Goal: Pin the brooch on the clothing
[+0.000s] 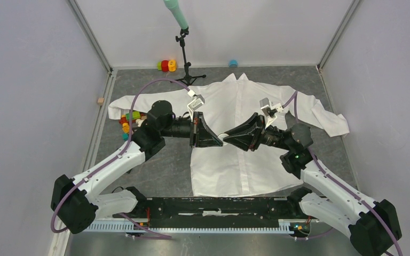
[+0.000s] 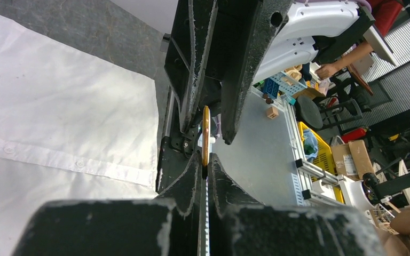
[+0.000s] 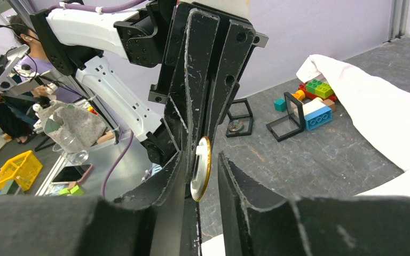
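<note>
The white shirt (image 1: 235,160) lies flat on the grey table, collar at the far side; it also shows in the left wrist view (image 2: 58,106) and the right wrist view (image 3: 384,117). My two grippers meet tip to tip above its left chest. My left gripper (image 1: 220,140) (image 2: 205,157) is shut on the lower edge of the brooch (image 2: 205,130), a thin gold-rimmed disc seen edge-on. My right gripper (image 1: 229,137) (image 3: 201,156) is open, its jaws straddling the brooch (image 3: 200,169), which has a white back and rests near the left jaw.
Toy blocks (image 1: 128,121) (image 3: 312,104) lie by the shirt's left sleeve, with two small black frames (image 3: 285,117) close by. A microphone stand (image 1: 184,53), more blocks (image 1: 166,65) and a blue object (image 1: 233,63) stand at the back wall. A wooden cube (image 1: 100,100) sits far left.
</note>
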{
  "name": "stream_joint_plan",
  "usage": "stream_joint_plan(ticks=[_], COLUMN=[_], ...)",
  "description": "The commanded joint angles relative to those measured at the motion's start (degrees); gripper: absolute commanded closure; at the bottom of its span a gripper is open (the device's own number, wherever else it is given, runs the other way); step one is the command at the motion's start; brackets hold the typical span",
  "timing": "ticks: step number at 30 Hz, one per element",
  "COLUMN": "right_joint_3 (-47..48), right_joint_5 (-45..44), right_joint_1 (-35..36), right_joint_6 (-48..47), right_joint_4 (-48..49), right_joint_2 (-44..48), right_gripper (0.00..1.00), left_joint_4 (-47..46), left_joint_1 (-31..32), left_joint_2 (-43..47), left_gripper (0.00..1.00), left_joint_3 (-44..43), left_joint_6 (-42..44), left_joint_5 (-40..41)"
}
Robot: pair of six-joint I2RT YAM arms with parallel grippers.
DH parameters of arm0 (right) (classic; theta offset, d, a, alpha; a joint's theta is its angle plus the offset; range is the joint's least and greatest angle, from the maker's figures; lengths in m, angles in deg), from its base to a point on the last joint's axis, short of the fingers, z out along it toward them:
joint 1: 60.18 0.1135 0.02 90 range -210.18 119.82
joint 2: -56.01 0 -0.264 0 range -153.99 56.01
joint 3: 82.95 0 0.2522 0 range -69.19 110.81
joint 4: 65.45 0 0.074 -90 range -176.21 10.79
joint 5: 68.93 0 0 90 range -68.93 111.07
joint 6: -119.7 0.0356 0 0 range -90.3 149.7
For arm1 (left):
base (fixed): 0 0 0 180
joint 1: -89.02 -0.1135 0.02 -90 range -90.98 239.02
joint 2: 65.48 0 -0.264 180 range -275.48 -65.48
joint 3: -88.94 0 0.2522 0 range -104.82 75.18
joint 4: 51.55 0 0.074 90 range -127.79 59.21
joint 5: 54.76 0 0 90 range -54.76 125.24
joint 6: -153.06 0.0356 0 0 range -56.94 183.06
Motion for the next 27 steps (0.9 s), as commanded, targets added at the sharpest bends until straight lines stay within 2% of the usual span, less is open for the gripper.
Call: stream_joint_plan(ticks=[1, 10, 14, 27], right_joint_3=[1.54, -0.13, -0.22, 0.97], right_joint_5=[-0.82, 0.07, 0.03, -7.52], right_joint_1=[0.20, 0.14, 0.22, 1.90], right_joint_6=[-0.60, -1.40, -2.25, -15.46], right_joint_4=[0.28, -1.08, -2.32, -17.70], right_joint_2=[-0.33, -0.35, 0.10, 0.01], right_gripper=[0.69, 0.69, 0.74, 0.86], left_joint_4=[-0.67, 1.54, 1.96, 0.25], left_joint_1=[0.53, 0.57, 0.56, 1.14], left_joint_2=[0.47, 0.49, 0.76, 0.66], left_gripper=[0.98, 0.98, 0.98, 0.98], left_joint_3=[-1.09, -1.66, -1.72, -1.40], left_joint_6=[2.46, 3.88, 4.22, 3.37], left_joint_5=[-1.11, 0.09, 0.54, -1.18])
